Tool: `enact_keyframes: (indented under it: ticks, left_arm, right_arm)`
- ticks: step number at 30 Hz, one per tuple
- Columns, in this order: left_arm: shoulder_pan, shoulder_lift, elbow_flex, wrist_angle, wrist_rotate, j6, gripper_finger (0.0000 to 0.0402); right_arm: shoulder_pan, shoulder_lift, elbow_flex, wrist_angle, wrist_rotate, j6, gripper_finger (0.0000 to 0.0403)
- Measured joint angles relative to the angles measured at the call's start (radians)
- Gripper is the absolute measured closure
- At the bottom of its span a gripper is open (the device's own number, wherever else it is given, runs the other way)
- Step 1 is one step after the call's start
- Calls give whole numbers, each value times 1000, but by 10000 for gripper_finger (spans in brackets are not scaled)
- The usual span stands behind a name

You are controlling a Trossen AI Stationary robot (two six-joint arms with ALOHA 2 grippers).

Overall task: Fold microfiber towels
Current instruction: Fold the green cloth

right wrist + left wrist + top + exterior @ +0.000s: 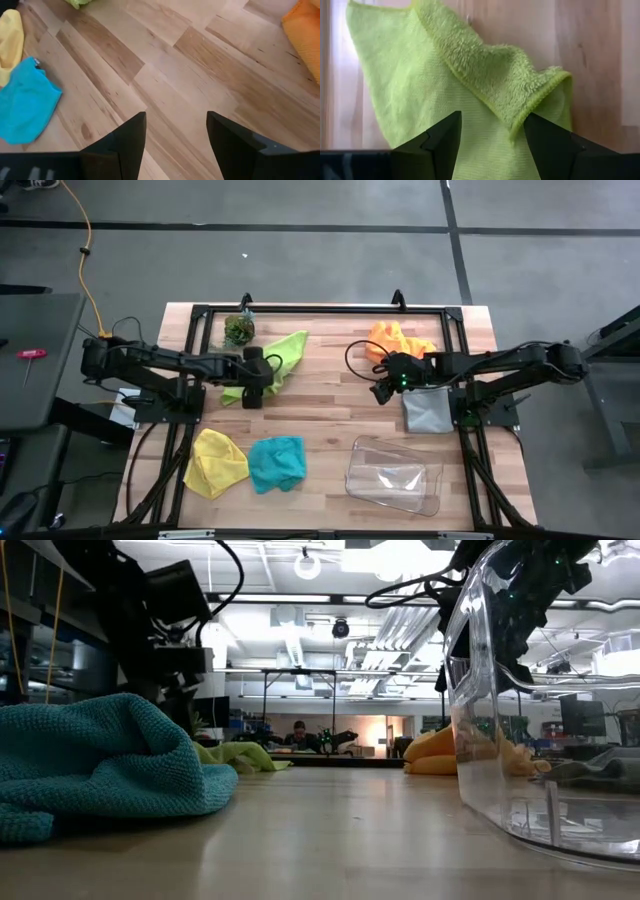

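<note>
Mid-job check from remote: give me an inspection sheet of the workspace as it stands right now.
Surface: wooden table, bare planks mid-table.
Job's things: lime green towel rumpled, one corner folded over; orange towel bunched at the far edge; grey towel lying flat; yellow towel and teal towel crumpled side by side.
Clutter: clear plastic tray near the front; leafy clump at the far edge.
Grippers: left pincer open over the lime green towel; right pincer open above bare wood.
Cables: yellow cable on the floor.
Surroundings: workshop room; a person far behind the table.
</note>
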Motion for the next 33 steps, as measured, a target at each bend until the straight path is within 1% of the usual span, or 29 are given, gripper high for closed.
enact_keyframes:
  ticks: [5, 7, 10, 14, 16, 19, 21, 23, 24, 25, 28, 33]
  left_arm:
    - [8, 0, -2, 2, 9, 17, 198]
    - [8, 1, -3, -3, 15, 48, 198]
    - [8, 28, -7, -3, 6, 88, 198]
    - [5, 57, -7, 21, 2, 99, 205]
    - [3, 68, -7, 39, -10, 99, 221]
    - [-7, 74, -7, 61, -51, 99, 265]
    - [-14, 73, -3, 59, -60, 99, 308]
    - [-17, 72, 18, 39, -63, 99, 361]
    - [-19, 69, 34, 25, -63, 98, 380]
    - [-19, 61, 52, 13, -64, 91, 390]
    - [-18, 37, 128, -7, -95, 87, 393]
    - [1, 3, 322, -61, -116, 101, 399]
  right_arm:
    - [0, 0, 0, 0, 0, 5, 203]
    - [0, 0, 0, 0, 0, 5, 203]
    - [0, 0, 0, 1, 0, 4, 203]
    - [0, 0, 0, 5, 1, 6, 203]
    - [0, 0, 0, 9, 1, 8, 203]
    - [0, 0, 0, 10, 0, 8, 203]
    - [0, 0, 0, 12, 1, 8, 203]
    - [0, 0, 0, 13, 1, 8, 203]
    - [0, 0, 0, 14, 1, 8, 203]
    - [0, 0, 0, 16, 1, 8, 203]
    - [0, 0, 0, 24, 1, 8, 203]
    - [0, 0, 0, 64, 1, 0, 203]
